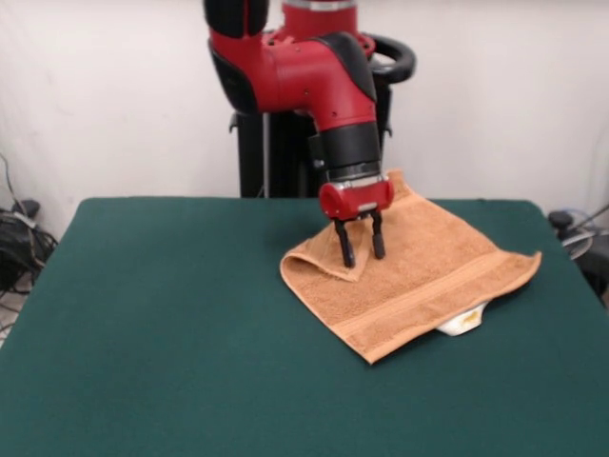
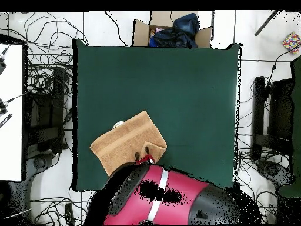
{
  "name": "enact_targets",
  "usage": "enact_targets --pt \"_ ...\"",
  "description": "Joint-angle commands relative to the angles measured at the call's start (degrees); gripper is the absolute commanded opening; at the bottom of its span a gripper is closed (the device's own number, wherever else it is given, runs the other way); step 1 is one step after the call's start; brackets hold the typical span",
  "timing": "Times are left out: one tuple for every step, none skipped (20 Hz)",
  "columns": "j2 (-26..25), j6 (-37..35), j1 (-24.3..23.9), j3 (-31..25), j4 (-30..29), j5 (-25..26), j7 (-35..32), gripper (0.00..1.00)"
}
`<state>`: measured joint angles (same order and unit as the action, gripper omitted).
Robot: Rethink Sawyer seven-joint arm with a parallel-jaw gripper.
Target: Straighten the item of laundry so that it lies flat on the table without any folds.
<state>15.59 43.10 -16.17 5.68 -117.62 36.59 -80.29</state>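
I see the fingers [image 1: 361, 249] parted, tips on the towel [image 1: 419, 276] by its folded-over corner, towel not flat on worktop [image 1: 171, 324].

- Open cardboard box [image 2: 170, 29] holding dark blue cloth [image 2: 179, 30], just past table's far edge.
- Tangled cables [image 2: 50, 53] across floor.
- Multicoloured cube [image 2: 291, 42], top right corner.
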Motion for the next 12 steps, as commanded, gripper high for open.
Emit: enact_targets --pt "-1.65 -3.95 3.25 3.6 7.79 -7.05 -5.75 1.0" --pt "-1.57 -3.53 3.82 4.19 7.61 -7.76 -5.71 1.0" --pt "-1.45 -3.46 4.23 4.63 7.5 -8.1 -5.74 1.0" --pt "-1.36 -3.33 4.5 4.86 7.42 -8.31 -5.88 1.0" --pt "-1.38 -3.42 4.74 5.06 7.46 -8.44 -5.96 1.0" --pt "-1.53 -3.3 4.97 5.31 7.56 -8.63 -5.98 1.0" --pt "-1.68 -3.18 5.2 5.57 7.66 -8.82 -6.0 1.0" --pt "-1.83 -3.07 5.43 5.82 7.75 -9.01 -6.01 1.0" --pt "-2.05 -3.48 5.67 6.02 7.98 -9.11 -5.91 1.0" --pt "-2.28 -3.9 5.91 6.23 8.22 -9.21 -5.8 1.0" --pt "-2.6 -5.28 6.18 6.34 8.67 -9.01 -5.59 1.0" --pt "-2.98 -6.57 6.54 6.49 9.19 -9.07 -5.41 1.0"
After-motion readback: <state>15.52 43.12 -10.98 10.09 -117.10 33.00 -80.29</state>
